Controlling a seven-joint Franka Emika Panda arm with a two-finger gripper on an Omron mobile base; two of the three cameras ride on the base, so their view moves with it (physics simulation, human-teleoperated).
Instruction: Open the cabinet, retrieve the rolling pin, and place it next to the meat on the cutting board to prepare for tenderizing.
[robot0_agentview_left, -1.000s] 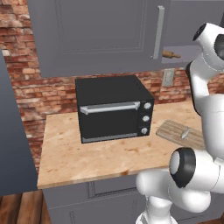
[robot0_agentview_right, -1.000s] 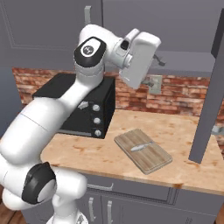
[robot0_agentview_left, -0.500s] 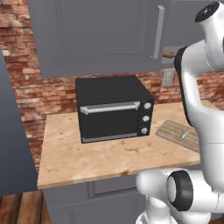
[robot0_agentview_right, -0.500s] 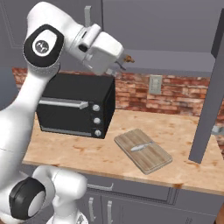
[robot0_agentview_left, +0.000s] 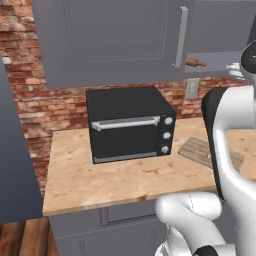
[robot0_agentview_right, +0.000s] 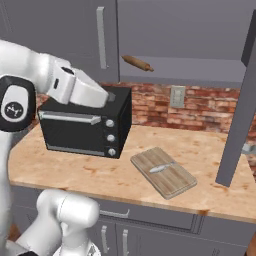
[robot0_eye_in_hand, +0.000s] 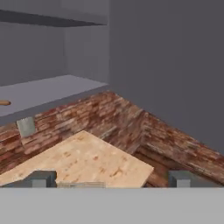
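Over on the left, the closed door of the wide grey wall cabinet (robot0_agentview_right: 60, 35) carries its long pale-grey vertical bar handle (robot0_agentview_right: 101, 37), and beneath it a boxy black toaster oven (robot0_agentview_right: 85, 127) with three small knobs stands on the light wood counter (robot0_agentview_right: 75, 172), backed against the red brick wall (robot0_agentview_right: 210, 107). The white arm's hand reaches across in front of the oven's top at cabinet-base height. Further along, the cabinet's right side is open, and the slim brown wooden rolling pin (robot0_agentview_right: 137, 63) lies tilted on the grey shelf just inside, well above the counter, close beside the closed door's edge. Below it and slightly right, a flat greyish-brown wooden cutting board (robot0_agentview_right: 163, 171) rests at an angle on the counter, with a small pale piece of meat (robot0_agentview_right: 159, 168) lying near its middle. The open grey door (robot0_agentview_right: 240, 115) hangs edge-on at the far right. From the hand's own camera the gripper (robot0_eye_in_hand: 111, 179) shows two dark fingertips (robot0_eye_in_hand: 41, 178) standing wide apart with nothing between them, pointed toward the counter's corner and the brick wall
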